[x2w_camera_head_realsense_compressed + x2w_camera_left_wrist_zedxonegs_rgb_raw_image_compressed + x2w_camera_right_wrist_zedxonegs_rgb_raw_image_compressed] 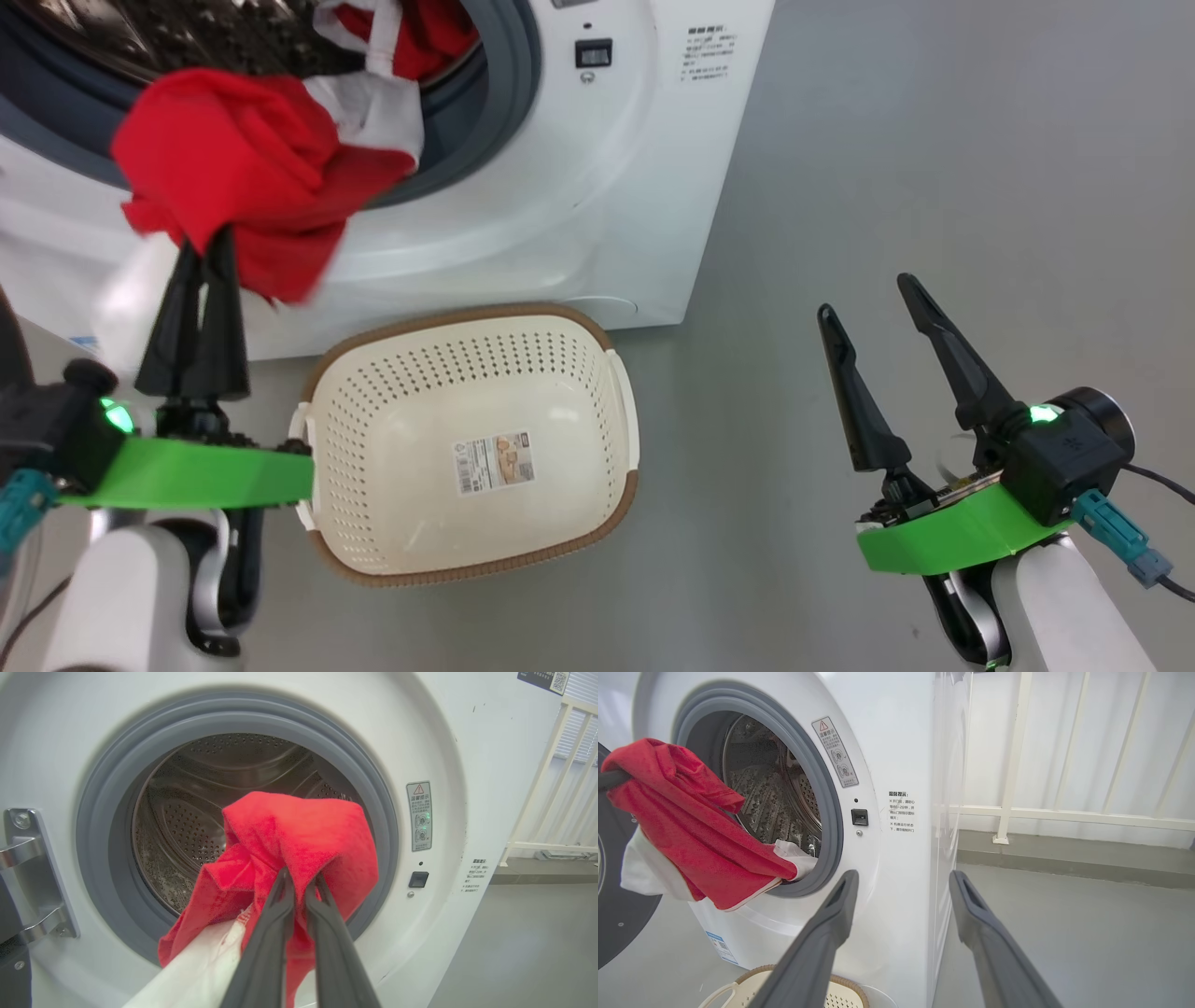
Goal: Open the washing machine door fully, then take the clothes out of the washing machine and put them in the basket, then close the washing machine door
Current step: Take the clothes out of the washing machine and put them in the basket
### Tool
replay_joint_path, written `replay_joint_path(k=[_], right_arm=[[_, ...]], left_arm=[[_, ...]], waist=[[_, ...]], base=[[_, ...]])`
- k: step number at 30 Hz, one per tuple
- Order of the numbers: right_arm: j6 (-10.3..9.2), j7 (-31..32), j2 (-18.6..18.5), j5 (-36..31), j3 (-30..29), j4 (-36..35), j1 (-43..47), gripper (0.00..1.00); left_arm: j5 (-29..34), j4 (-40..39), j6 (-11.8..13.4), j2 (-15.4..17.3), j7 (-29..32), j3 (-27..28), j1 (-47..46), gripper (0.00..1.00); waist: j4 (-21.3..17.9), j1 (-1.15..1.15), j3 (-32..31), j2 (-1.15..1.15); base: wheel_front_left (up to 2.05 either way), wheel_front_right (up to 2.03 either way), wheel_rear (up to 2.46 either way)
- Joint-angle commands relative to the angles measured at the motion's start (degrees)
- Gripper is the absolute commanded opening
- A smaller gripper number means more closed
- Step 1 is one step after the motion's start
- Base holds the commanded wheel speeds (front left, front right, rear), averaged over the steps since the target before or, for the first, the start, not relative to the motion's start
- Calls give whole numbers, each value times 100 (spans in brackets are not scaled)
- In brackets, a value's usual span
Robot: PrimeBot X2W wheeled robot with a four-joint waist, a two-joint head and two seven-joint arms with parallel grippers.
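Head view: your left gripper (203, 245) pinches the clothes (233, 168), a red bundle trailing from the washing machine (607, 187) mouth, basket (448, 317) on the floor (887, 140) just before it; right gripper (866, 299) fingers spread wide, holding nothing. Left wrist view: fingers shut into red cloth before the drum (187, 826). Right wrist view: washing machine door (616, 924) open, far left.

The floor (934, 140) is smooth and grey and occupies the right half of the head view. The washing machine (597, 205) stands on it at upper left. The basket (392, 439) sits upright on the floor at lower centre, just in front of the machine, with a paper label (495, 462) on its bottom.
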Motion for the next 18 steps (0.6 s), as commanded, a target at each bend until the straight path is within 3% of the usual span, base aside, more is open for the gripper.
replay_joint_path(k=[1, 11, 18], right_arm=[[34, -36, 6, 50, 117, -123, 51, 100], [34, -36, 6, 51, 150, -151, 154, 100], [34, -36, 6, 60, 193, -206, 103, 100]], left_arm=[[-24, -209, 38, 138, 9, 156, 31, 0], [-71, -1281, 195, -80, 447, -142, 649, 0], [-283, -559, 164, -194, 566, -243, 638, 0]], waist=[[53, 0, -99, 0], [58, 0, -285, 0], [-25, 0, -59, 0]], base=[[0, 0, 0], [0, 0, 0], [0, 0, 0]])
